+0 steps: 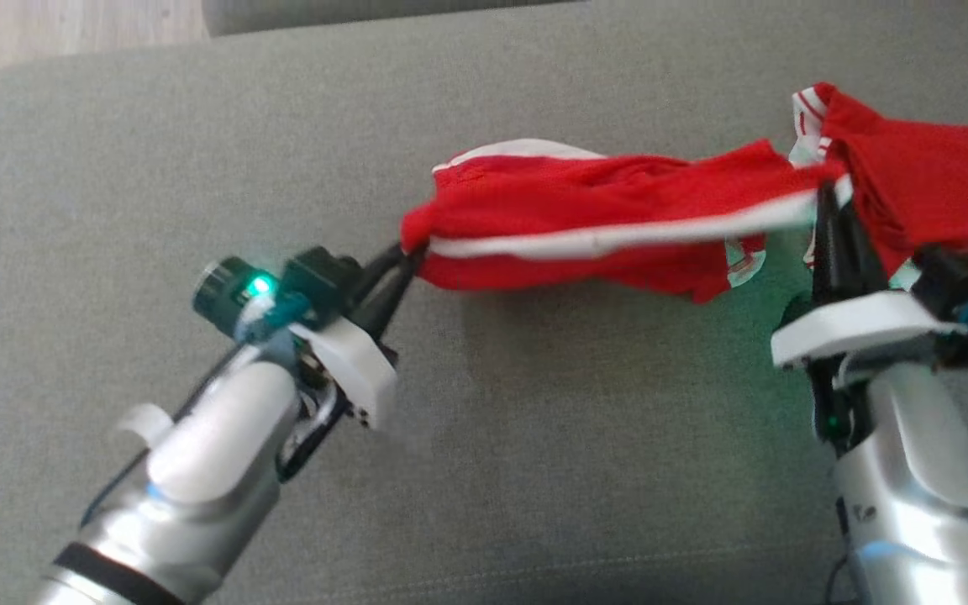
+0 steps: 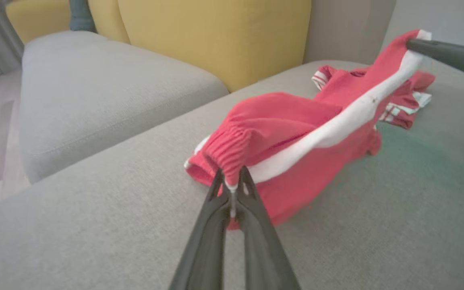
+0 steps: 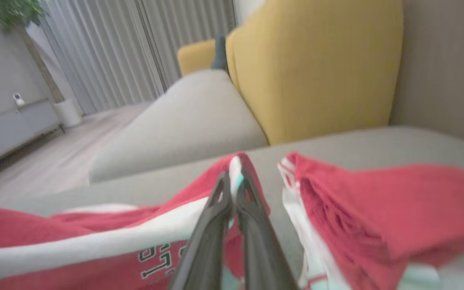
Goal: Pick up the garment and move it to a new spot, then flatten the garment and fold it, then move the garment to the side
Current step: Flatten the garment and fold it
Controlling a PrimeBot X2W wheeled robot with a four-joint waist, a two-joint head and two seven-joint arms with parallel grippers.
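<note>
A red garment (image 1: 585, 218) with a white side stripe hangs stretched between my two grippers, just above the grey sofa cushion (image 1: 198, 151). My left gripper (image 1: 407, 252) is shut on its ribbed left end, and the left wrist view shows that pinch on the garment (image 2: 296, 133) from close up, at the left gripper (image 2: 232, 183). My right gripper (image 1: 827, 189) is shut on the white-striped right end. In the right wrist view the right gripper (image 3: 234, 181) clamps a fold of the garment (image 3: 95, 237), which carries printed lettering. In the left wrist view the right gripper (image 2: 411, 42) enters from the upper right.
Another red and white cloth bundle (image 1: 929, 185) lies on the cushion just right of my right gripper. Yellow back cushions (image 2: 216, 36) stand behind the seat. A second grey seat (image 2: 95, 88) lies beyond a gap, with wooden floor (image 1: 64, 34) past the edge.
</note>
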